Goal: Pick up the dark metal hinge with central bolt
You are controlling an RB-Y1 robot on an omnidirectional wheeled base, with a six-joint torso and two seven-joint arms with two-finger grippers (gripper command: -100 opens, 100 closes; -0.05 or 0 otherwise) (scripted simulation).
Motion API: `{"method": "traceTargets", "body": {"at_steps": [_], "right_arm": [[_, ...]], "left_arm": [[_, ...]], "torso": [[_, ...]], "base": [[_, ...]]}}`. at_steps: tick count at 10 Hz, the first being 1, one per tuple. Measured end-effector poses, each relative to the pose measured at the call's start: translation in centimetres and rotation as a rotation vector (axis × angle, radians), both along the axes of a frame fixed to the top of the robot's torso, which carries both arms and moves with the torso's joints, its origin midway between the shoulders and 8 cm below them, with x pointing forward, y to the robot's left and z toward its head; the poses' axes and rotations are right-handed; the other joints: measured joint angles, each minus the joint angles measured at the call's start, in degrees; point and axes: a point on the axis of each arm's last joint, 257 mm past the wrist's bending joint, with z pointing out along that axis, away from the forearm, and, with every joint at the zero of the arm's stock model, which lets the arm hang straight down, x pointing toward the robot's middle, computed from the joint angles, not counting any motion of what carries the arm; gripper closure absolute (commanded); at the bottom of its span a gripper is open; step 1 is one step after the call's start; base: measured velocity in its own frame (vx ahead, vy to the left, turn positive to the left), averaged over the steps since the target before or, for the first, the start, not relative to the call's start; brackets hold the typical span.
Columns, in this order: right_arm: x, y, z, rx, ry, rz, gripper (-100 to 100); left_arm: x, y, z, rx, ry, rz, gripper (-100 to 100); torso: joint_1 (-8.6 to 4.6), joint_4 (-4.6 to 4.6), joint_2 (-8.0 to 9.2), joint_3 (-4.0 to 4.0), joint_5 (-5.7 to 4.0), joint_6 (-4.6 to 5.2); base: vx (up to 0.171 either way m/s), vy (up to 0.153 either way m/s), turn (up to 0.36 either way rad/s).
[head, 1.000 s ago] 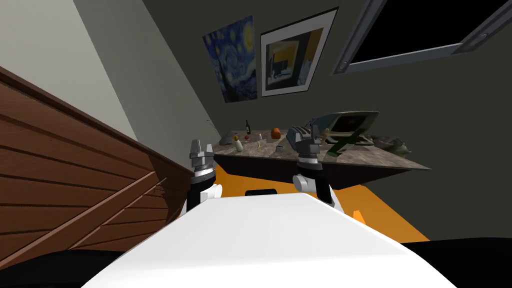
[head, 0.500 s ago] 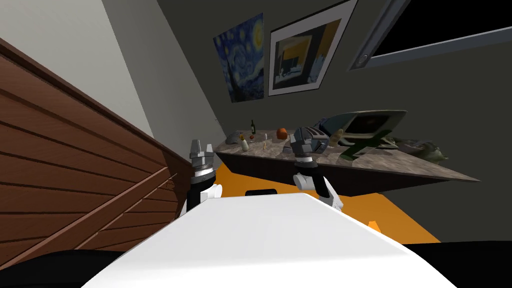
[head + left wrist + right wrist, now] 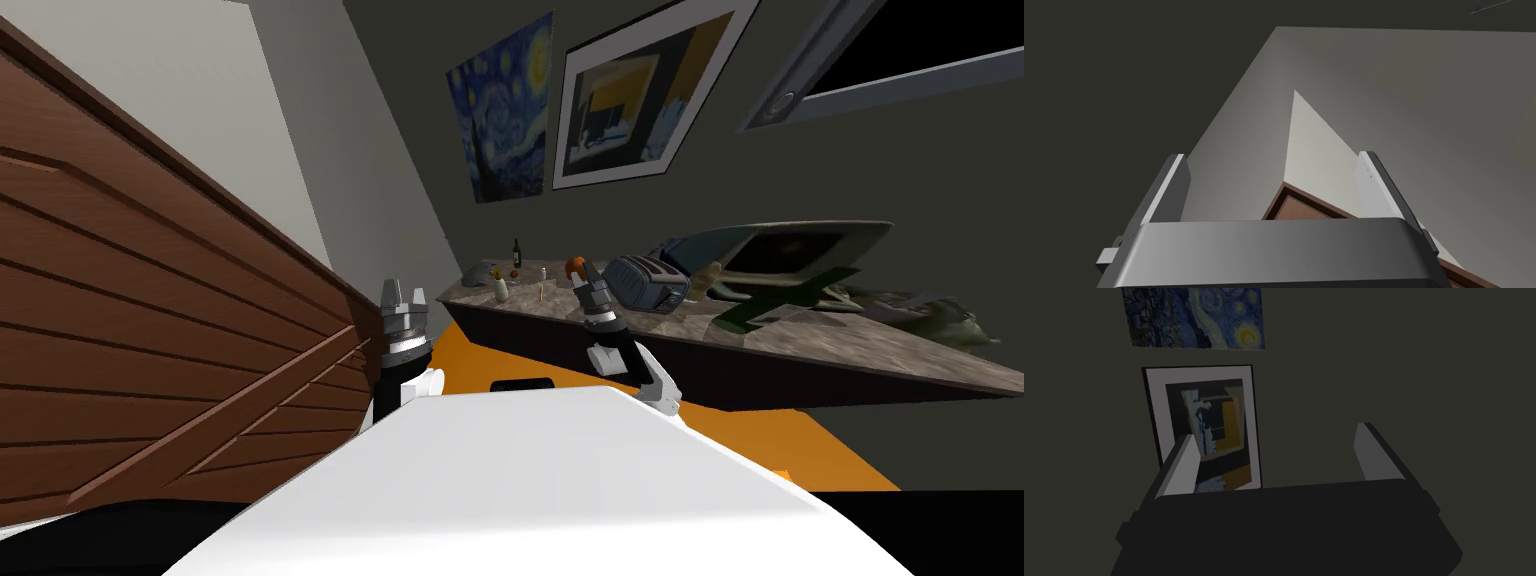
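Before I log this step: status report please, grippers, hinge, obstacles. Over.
Left gripper open, empty. Right gripper open, empty, raised before the table. Hinge: cannot make it out. Grey appliance on table beside right gripper.

Small objects (image 3: pixel 543 272) on table (image 3: pixel 820 345) too tiny to identify, orange object (image 3: pixel 572 264) partly behind right tool (image 3: pixel 584 284)

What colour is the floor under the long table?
The floor is plain orange; the head view shows it best.
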Motion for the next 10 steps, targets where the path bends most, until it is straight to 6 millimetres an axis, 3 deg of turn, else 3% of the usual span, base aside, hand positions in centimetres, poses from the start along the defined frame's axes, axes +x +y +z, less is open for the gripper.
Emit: {"method": "traceTargets", "body": {"at_steps": [10], "right_arm": [[2.8,1.5,-6.1,-0.336,0.079,0.055,-100]], "left_arm": [[0.0,0.0,0.0,0.000,0.000,0.000,0]], "torso": [[-0.16,0.02,0.07,0.04,-0.04,0.00]], "base": [[0.024,0.056,0.114]]}}
